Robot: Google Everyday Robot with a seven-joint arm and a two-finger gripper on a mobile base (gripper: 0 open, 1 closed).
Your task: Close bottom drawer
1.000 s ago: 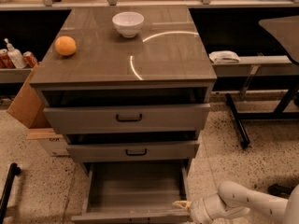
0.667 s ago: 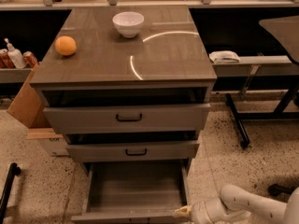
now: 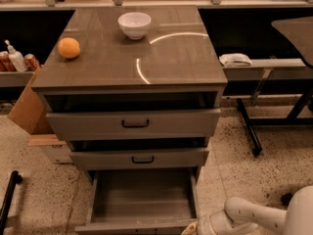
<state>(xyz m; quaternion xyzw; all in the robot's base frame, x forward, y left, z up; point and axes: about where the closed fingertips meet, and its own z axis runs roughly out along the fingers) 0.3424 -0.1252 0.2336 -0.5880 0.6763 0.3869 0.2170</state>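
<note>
Jaws: you cannot tell their state. Your gripper (image 3: 194, 227) sits at the front right corner of the bottom drawer (image 3: 142, 199), likely placed to push it shut.

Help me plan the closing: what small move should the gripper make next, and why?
Probably push straight in toward the cabinet: the bottom drawer stands pulled far out, and the gripper sits at the right end of its front, at the picture's lower edge.
</note>
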